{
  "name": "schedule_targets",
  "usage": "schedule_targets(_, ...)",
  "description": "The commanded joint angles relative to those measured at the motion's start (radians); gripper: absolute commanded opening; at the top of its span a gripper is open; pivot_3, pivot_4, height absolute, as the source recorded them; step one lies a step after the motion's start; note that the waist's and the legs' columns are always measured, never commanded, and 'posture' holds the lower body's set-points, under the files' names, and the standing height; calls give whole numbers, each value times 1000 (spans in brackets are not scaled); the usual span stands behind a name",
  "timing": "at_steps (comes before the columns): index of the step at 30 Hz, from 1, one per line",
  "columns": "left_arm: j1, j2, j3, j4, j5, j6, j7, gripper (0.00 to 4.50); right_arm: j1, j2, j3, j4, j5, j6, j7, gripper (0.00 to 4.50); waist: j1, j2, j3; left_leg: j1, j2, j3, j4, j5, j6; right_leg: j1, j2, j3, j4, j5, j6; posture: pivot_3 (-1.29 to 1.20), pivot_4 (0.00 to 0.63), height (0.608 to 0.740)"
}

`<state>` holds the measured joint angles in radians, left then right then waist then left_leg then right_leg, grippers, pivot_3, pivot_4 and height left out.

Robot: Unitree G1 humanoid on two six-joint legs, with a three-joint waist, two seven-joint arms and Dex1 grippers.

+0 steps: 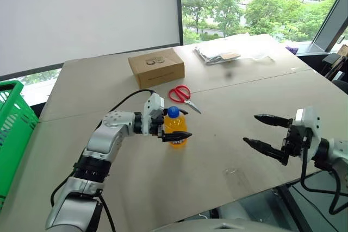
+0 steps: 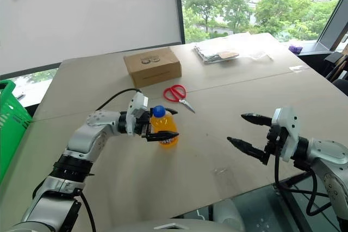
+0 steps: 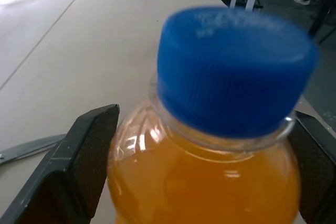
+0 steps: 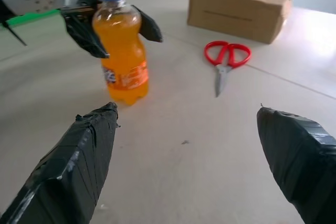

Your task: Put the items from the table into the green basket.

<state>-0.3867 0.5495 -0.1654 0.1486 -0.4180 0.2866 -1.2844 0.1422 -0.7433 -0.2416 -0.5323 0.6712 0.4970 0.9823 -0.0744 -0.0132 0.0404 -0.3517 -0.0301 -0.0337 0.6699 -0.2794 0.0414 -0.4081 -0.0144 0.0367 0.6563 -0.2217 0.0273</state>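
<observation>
My left gripper (image 1: 175,127) stands spread wide, its 2 fingers flanking the orange bottle (image 1: 175,130) at shoulder height; no squeeze is visible, so I judge the bottle still rests upright on the table (image 1: 228,150), positioned for a side grasp. My right gripper (image 1: 266,132) hangs spread and empty, well apart, leaving the left arm room. Red scissors (image 1: 181,94) lie just behind the bottle, the cardboard box (image 1: 156,67) farther back, the plastic bags (image 1: 225,54) at the far edge. The green basket (image 1: 12,123) waits at far left.

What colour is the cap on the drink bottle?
Blue; the cap of the bottle shows best in the left wrist view.
</observation>
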Motion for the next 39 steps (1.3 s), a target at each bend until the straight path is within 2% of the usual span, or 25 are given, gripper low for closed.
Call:
schedule_targets(1, -17, -29, -3, 37, 23, -35, 3, 4456, -36, -15, -6, -23, 55, -4, 39, 4500, 2, 0, 0, 0, 0, 0, 0, 0, 0, 0, 0, 0, 0, 0, 0, -142, 0, 740)
schedule_targets(5, -27, -79, 4, 75, 48, -65, 30, 4456, -75, -15, -3, -20, 113, 16, 63, 4500, 4, -1, 0, 1, 0, 2, 0, 0, 0, 0, 0, 3, 0, 0, 0, -133, 0, 740)
schedule_targets(11, -9, -107, 17, 74, 52, -75, 50, 4456, -87, -32, 2, -24, 158, 39, 97, 4500, 7, -2, 1, 1, 0, 2, 0, 0, 1, 0, -2, 3, -1, 1, 1, -121, 0, 740)
schedule_targets(20, 19, -94, 50, 36, 47, -73, 76, 4456, -125, -40, 32, 13, 131, 29, 113, 4500, 9, -2, 1, 0, 0, 2, 0, -1, 1, 0, -3, 3, -1, 1, 2, -87, 0, 740)
schedule_targets(23, 25, -80, 79, -4, 14, -18, 92, 4456, -145, -33, 44, 23, 133, 30, 114, 4500, 14, -3, 1, 0, 0, 2, 0, -1, 1, 0, -3, 3, -1, 1, 2, -73, 0, 740)
schedule_targets(26, 41, -65, 102, -43, -13, 29, 99, 3641, -165, -27, 67, 44, 123, 24, 125, 4500, 21, -3, 2, 0, 0, 1, 0, -1, 1, 0, -3, 3, -1, 1, 2, -40, 0, 740)
schedule_targets(27, 52, -59, 102, -58, -18, 35, 96, 3190, -173, -26, 77, 52, 119, 22, 131, 4500, 22, -3, 2, 0, 0, 1, 0, -1, 1, 0, -3, 3, -1, 1, 2, -33, 0, 740)
schedule_targets(28, 59, -58, 103, -69, -18, 38, 99, 2999, -183, -24, 86, 59, 116, 20, 136, 4500, 24, -3, 2, 0, 0, 1, 0, -1, 1, 0, -3, 3, -1, 1, 2, -33, 0, 740)
schedule_targets(35, 88, -72, 138, -119, -18, 39, 184, 2999, -254, -9, 131, 112, 89, 2, 161, 4500, 49, -4, 3, 0, 1, 1, 0, -1, 1, -1, -4, 3, -2, 1, 1, 6, 0, 740)
schedule_targets(39, 60, -70, 280, -165, -29, 27, 365, 2999, -315, 15, 144, 114, 111, 17, 148, 4500, 60, -6, 4, -2, 1, 1, 0, -1, 1, -3, -4, 3, -1, 1, 1, 25, 0, 740)
